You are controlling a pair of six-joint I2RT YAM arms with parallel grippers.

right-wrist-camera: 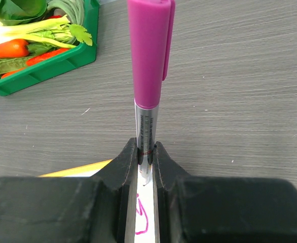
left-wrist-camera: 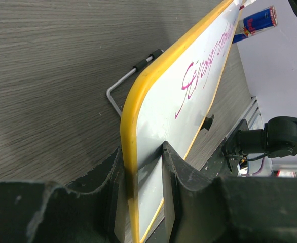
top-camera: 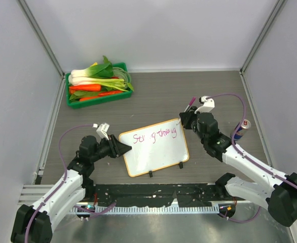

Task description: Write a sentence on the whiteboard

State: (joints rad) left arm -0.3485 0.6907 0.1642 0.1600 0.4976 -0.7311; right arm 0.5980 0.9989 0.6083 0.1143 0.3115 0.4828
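The left pincer is clamped on the yellow-framed edge of the whiteboard, which stretches rightward from it across the desk, the pink sentence running towards the right pincer, which grips a pink-capped marker over the board's far corner, a green vegetable tray well beyond.

My left arm lies low with the elbow bent. My left gripper points right, both fingers pinched on the whiteboard edge. My right arm stretches forward and leftward (wrist angled down). My right gripper is clamped tight around the marker.
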